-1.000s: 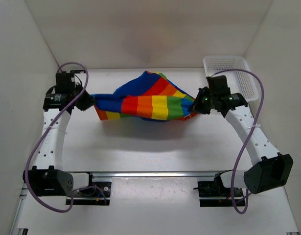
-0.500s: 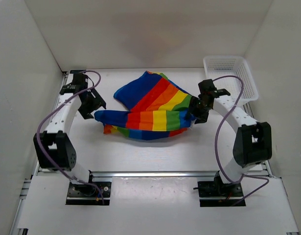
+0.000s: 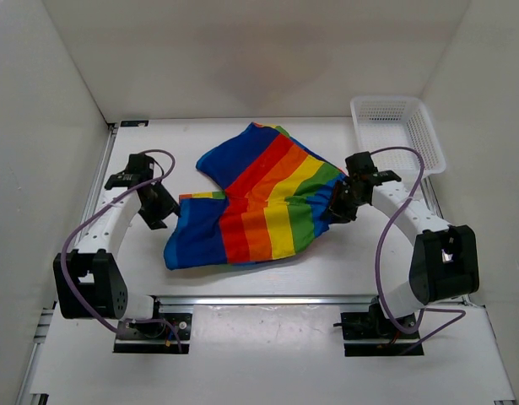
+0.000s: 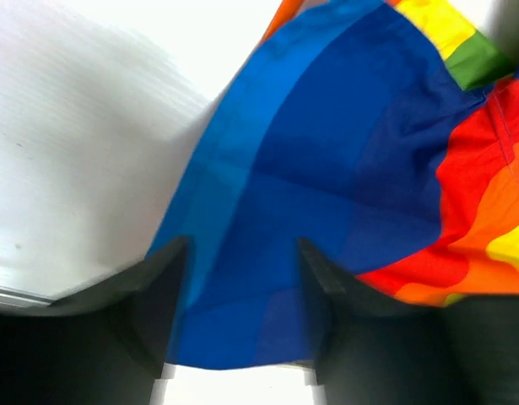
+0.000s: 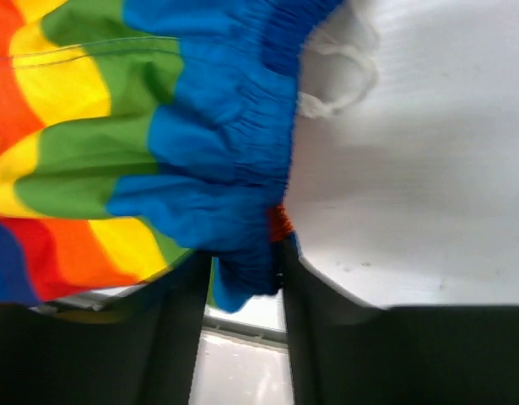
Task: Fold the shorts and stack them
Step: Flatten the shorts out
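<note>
The rainbow-striped shorts point(image 3: 259, 202) lie spread on the white table, blue edge to the left and green-blue waistband side to the right. My left gripper point(image 3: 164, 211) is at their left edge. In the left wrist view its jaws point(image 4: 242, 253) stand wide apart, with flat blue cloth point(image 4: 327, 169) between them, not pinched. My right gripper point(image 3: 339, 202) is at the right edge. In the right wrist view it point(image 5: 242, 261) is partly open around the bunched blue waistband point(image 5: 200, 143), and a bit of orange-red band shows by one finger.
A white mesh basket point(image 3: 398, 126) stands at the back right corner, just behind my right arm. White walls enclose the table on the left, back and right. A white drawstring loop point(image 5: 343, 76) lies on the table beside the waistband.
Both grippers came down and toward me with the shorts. The cloth went from hanging stretched between them to lying spread on the table. My left jaws have opened.
</note>
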`<state>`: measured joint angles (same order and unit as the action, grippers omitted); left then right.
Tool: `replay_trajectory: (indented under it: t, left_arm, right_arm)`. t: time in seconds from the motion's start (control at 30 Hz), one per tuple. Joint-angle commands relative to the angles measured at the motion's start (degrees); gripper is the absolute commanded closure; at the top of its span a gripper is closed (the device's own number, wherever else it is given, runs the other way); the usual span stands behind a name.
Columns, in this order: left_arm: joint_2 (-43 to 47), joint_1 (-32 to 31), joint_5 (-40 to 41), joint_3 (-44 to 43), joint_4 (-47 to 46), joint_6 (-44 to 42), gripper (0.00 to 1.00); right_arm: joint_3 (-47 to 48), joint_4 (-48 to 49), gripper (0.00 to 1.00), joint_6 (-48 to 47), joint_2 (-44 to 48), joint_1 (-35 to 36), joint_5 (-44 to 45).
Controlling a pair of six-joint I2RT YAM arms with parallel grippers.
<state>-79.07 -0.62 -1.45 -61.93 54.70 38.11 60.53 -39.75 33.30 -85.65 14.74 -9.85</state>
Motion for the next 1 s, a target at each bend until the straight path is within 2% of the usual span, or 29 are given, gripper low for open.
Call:
replay_trajectory:
  t: [0.0,0.03,0.07,0.1,0.17,0.43,0.5,0.53,0.57,0.63,0.67,0.7,0.8,0.9,0.97]
  left_arm:
    - [1.5,-0.3,-1.8,1.3,-2.7,0.8,0.43]
    - [1.5,-0.3,-1.8,0.6,-2.8,0.2,0.70]
    - [1.5,-0.3,-2.3,0.6,-2.8,0.2,0.83]
    - [1.5,-0.3,-2.3,0.6,-2.8,0.2,0.90]
    - [1.5,-0.3,-2.3,0.1,-2.8,-0.3,0.90]
    - [6.1,-0.3,0.2,-1.5,3.0,-0.9,0.90]
    - [7.4,-0.9,0.2,1.1,4.4,-0.9,0.89]
    - [8.8,-0.9,-1.5,2.2,4.9,-0.9,0.78]
    - [9.6,-0.9,-2.7,3.5,4.9,-0.3,0.72]
    - [12.0,-2.3,-5.5,7.5,5.6,0.9,0.61]
    - [12.9,-3.2,-6.1,8.9,6.2,1.5,0.49]
    - [13.8,-3.9,-6.7,11.4,6.2,2.8,0.44]
    - [18.0,-6.6,-8.0,14.5,8.7,5.3,0.40]
    - [21.8,-9.3,-8.7,16.9,10.2,9.6,0.43]
    - [23.1,-12.0,-6.4,17.5,11.7,13.5,0.44]
  right_arm:
    - [2.4,3.4,0.71,2.3,-0.2,-0.1,-3.4]
    - [3.0,3.4,0.78,2.8,-0.2,-0.1,-3.4]
    - [3.0,3.4,0.84,2.8,-0.7,-0.1,-3.4]
    - [3.8,3.4,0.95,2.8,-0.8,-0.1,-3.4]
    - [3.8,2.7,1.00,2.8,-0.8,-0.1,-2.9]
    - [-3.0,-5.2,1.00,0.5,4.8,-0.1,3.7]
    - [-7.2,-5.9,1.00,0.5,6.4,-0.1,4.2]
    - [-8.6,-5.9,0.97,0.5,6.5,-0.1,4.2]
    - [-9.7,-5.9,0.89,1.0,6.5,-0.1,5.0]
    - [-11.8,-5.9,0.65,1.8,6.5,-0.1,5.5]
    - [-11.8,-5.9,0.45,2.7,6.5,-0.1,6.2]
    - [-12.4,-6.4,0.37,2.7,6.5,-0.1,6.2]
    - [-13.0,-7.8,0.26,4.0,7.6,-0.6,6.9]
    - [-13.7,-8.3,0.25,4.6,10.2,-0.6,6.9]
    - [-14.4,-9.6,0.25,5.2,12.3,-1.2,6.2]
